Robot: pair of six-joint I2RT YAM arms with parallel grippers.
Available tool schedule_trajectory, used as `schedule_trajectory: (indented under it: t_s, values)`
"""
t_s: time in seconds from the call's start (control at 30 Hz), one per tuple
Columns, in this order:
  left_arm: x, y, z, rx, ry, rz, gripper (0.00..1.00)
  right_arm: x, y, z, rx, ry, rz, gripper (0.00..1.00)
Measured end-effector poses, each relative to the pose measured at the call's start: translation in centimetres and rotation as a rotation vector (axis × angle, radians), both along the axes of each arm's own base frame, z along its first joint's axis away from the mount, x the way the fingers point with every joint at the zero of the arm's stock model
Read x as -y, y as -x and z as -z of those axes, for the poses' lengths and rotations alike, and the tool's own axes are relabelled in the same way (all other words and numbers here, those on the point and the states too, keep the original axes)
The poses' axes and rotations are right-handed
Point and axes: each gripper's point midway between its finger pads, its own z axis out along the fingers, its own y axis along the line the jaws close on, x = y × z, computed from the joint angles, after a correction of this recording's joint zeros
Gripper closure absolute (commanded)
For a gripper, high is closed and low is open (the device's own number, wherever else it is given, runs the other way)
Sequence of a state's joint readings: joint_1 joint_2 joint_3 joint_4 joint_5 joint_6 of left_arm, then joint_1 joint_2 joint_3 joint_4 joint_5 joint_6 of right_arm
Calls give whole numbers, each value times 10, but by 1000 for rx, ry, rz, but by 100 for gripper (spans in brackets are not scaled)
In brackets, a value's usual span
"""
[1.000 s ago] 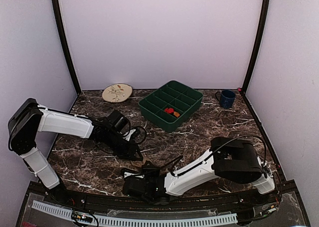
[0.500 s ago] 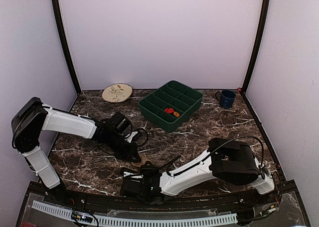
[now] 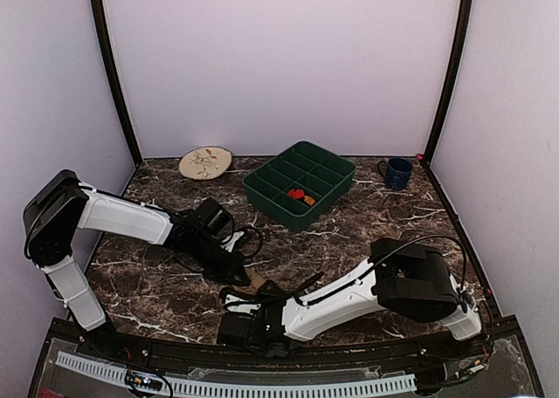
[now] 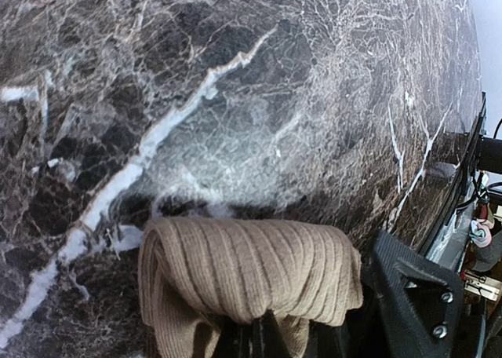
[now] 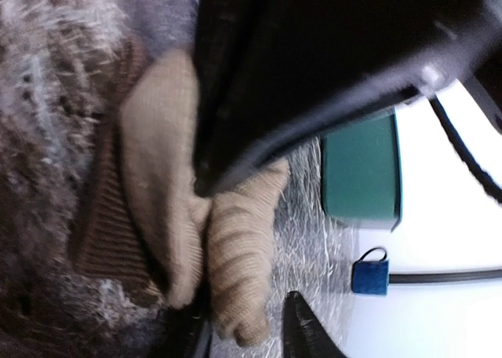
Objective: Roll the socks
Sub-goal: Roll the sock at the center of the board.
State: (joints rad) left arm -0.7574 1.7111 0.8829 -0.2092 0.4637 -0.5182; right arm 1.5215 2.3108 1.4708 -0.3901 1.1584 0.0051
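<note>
1. The right tool [image 3: 260, 295] lies low on the dark marble surface [image 3: 367, 232], near the front edge. In the right wrist view its jaws stand apart on either side of one folded end of the tan sock [image 5: 157, 177]. Whether either pad touches the fabric cannot be told.
2. The tan sock sits on the surface as a partly rolled, ribbed bundle, directly between the two tools. A darker brown ribbed band [image 5: 102, 217] borders it on one side.
3. The left tool [image 4: 255, 330] is clamped tight on the lower edge of the bundle, jaws together with fabric pinched between them.
4. Farther back stands a green compartment tray [image 3: 262, 188]. One compartment holds a red-and-orange bundle [image 3: 301, 195], possibly the patterned sock.
5. A blue mug [image 3: 397, 173] and a beige plate [image 3: 206, 162] stand at the rear.
</note>
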Motion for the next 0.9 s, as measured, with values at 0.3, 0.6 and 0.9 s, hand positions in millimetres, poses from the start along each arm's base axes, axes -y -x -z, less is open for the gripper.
schedule_trajectory:
  t_s: [0.3, 0.6, 0.9]
  values:
    - [1, -3, 2, -2, -6, -16, 100, 17, 5, -9, -56, -76, 18, 45]
    - [3, -5, 2, -2, -8, -19, 100, 32, 17, -10, -185, -160, 11, 43]
    - [4, -7, 2, -2, -8, -19, 100, 58, 31, -16, -342, -283, 22, 43]
